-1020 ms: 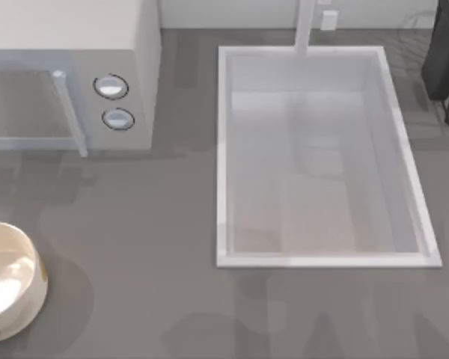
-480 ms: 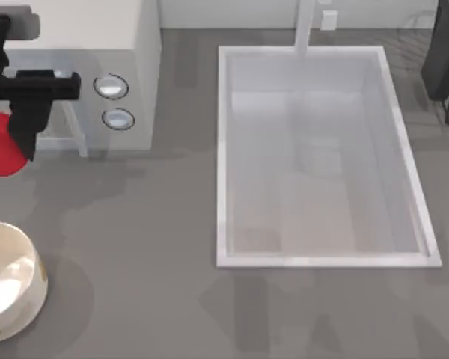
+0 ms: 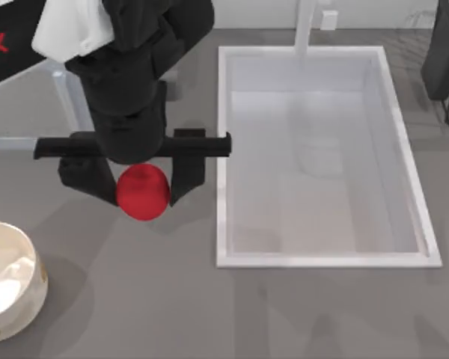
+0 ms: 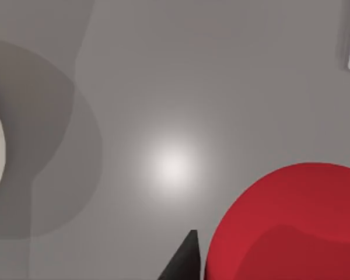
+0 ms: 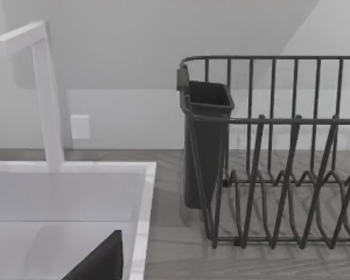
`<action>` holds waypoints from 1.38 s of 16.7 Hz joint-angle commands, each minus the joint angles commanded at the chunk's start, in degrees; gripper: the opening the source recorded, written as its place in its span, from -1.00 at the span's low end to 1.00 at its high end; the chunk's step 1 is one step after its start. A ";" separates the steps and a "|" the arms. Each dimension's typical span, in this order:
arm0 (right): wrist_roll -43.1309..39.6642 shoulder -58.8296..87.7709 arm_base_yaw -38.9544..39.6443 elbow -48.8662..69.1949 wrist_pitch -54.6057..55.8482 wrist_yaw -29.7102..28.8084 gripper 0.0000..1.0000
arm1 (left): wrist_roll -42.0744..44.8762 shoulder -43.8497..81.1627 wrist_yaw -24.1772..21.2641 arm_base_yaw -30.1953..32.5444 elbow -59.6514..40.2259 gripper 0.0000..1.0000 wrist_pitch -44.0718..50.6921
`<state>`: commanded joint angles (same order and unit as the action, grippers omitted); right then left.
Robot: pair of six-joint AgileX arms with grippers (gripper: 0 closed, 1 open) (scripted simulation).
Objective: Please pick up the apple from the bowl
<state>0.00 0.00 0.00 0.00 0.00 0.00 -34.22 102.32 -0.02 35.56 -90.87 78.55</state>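
Holding the apple (image 3: 142, 192) with left fingers (image 3: 188, 178) clamped, clear of the bowl (image 3: 7, 280) at 8 o'clock, a loose squeeze could drop it onto the bench (image 3: 135, 299).

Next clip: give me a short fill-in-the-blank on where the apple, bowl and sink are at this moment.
1. The left end effector is shut on the ____.
2. The apple is held between the bowl and the ____.
3. The bowl sits at the table's ____ edge.

Missing words: apple; sink; left
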 joint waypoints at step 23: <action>0.00 0.00 0.00 0.00 0.00 0.00 1.00 | 0.26 4.16 -0.02 -0.19 20.25 -0.55 -24.41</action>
<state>0.00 0.00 0.00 0.00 0.00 0.00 -33.96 106.48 -0.04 35.37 -70.63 54.15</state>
